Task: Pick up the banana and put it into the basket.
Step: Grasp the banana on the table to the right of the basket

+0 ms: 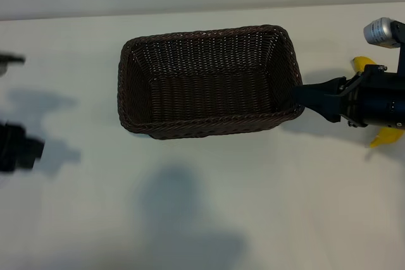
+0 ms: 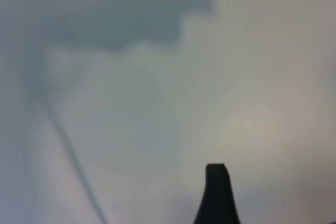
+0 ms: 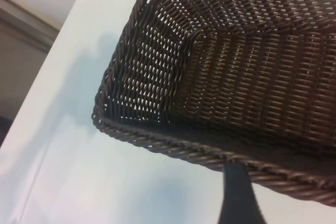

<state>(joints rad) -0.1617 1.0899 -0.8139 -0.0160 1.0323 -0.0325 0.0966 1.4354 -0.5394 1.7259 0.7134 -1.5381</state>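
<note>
The dark brown woven basket [image 1: 136,93] stands in the middle of the white table, and nothing lies in it. My right gripper [image 1: 302,98] points at its right end, open, with the fingertips at the braided rim [image 3: 173,145]. One dark finger [image 3: 239,192] shows just outside that rim, holding nothing. The yellow banana [image 1: 364,63] lies on the table under the right arm. Only its two ends show, the other end [image 1: 386,137] on the near side of the arm. My left gripper [image 1: 35,150] is moving at the far left edge, open, one finger [image 2: 216,192] over bare table.
A silver cylinder [image 1: 381,31] sits on the right arm near the table's back edge. A dark part [image 1: 9,60] juts in at the far left. Broad shadows fall on the white table [image 1: 190,219] in front of the basket.
</note>
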